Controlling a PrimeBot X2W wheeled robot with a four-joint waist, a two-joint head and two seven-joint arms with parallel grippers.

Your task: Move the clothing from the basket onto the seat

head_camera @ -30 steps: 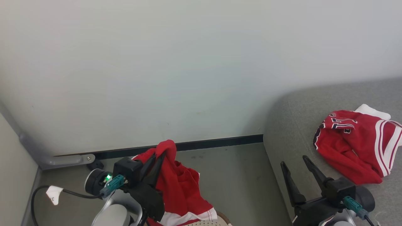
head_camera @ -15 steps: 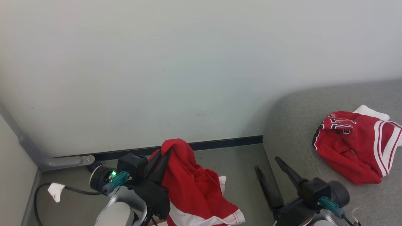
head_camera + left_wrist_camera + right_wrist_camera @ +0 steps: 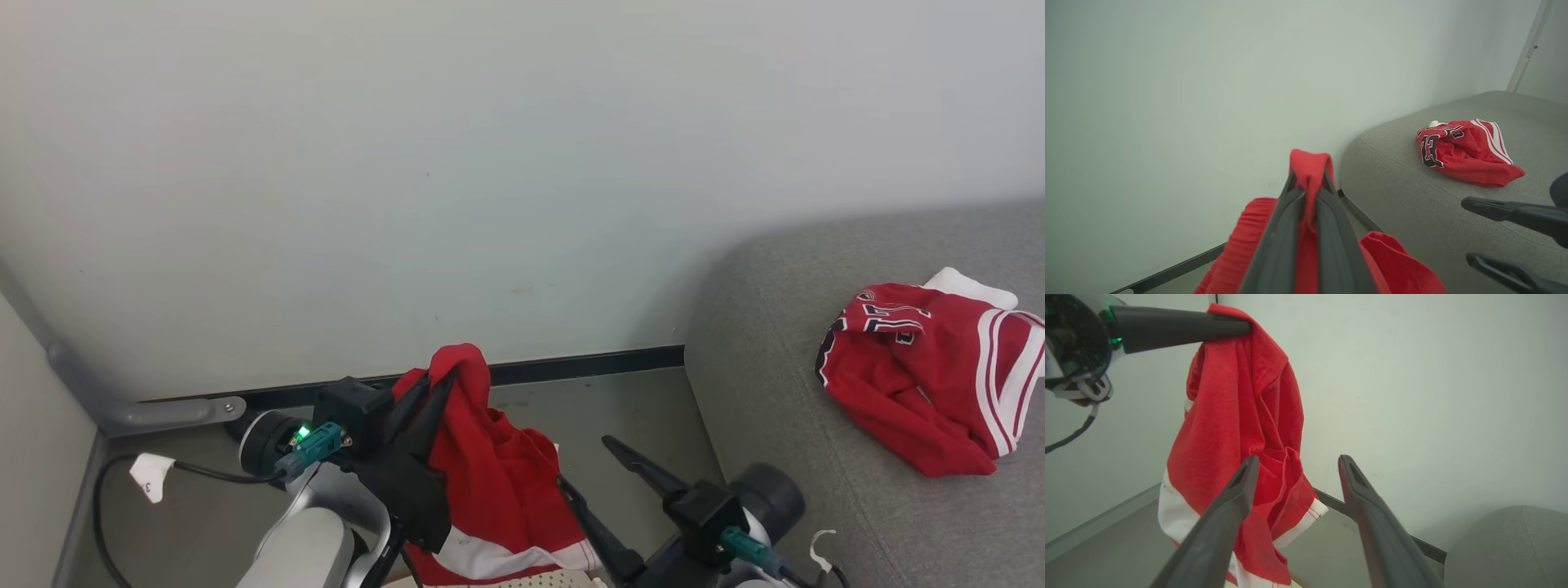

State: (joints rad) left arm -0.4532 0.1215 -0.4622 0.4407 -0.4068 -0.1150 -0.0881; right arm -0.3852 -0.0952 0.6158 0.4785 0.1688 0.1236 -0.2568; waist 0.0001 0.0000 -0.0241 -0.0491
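Two red garments are accounted for. At left, the L gripper (image 3: pixel 437 380) is clamped tight on a fold of one garment (image 3: pixel 490 482). It is pinched at the tips so the rest hangs free, white hem lowest. It is held high, prob. so the cloth clears the basket (image 3: pixel 531 581), whose top is seen just under the hem at the head view's bottom edge. The garment is thus out of the basket but not yet over the seat (image 3: pixel 775 367).

Next right, the R gripper (image 3: pixel 586 461) is spread wide w/ nothing in it, fingers aimed at the hanging cloth from the seat side. One finger sits just beside the fabric; contact cannot be told. Judged: a 2nd grip or support is being set up before transfer.

Furthest right, the 2nd garment (image 3: pixel 914 384), w/ numerals, lies crumpled on the seat, well in from its left edge and rounded corner, so already delivered.

Vs. 1 s ago: the R gripper has been swung left, from over the seat's left edge to above the floor (image 3: pixel 637 408) beside the hanging garment. The L gripper has been shifted slightly right and up, cloth w/ it. The 2nd garment is unmoved.
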